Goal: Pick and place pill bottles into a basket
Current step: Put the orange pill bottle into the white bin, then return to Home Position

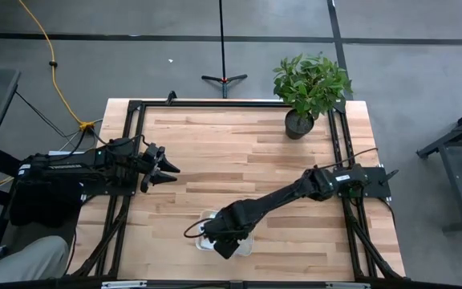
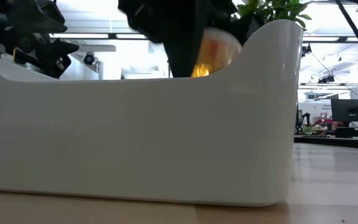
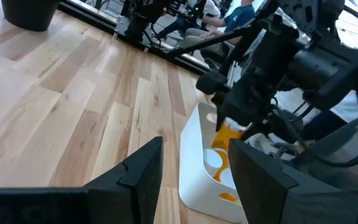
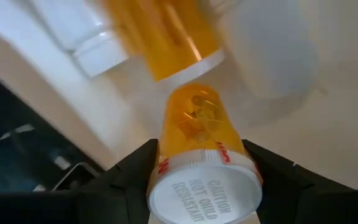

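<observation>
Right wrist view showed the right gripper (image 4: 194, 165) closed on a pill bottle (image 4: 197, 134), its long axis running straight out ahead of the fingers, body-first toward other bottles (image 4: 160, 37) lying just beyond in the basket (image 4: 42, 81) directly below it.

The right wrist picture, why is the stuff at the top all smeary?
Right wrist view: the held bottle in the right tool is sharp; bottles in the basket beyond are blurred. Low view: the basket wall fills the frame, bright windows behind.
</observation>
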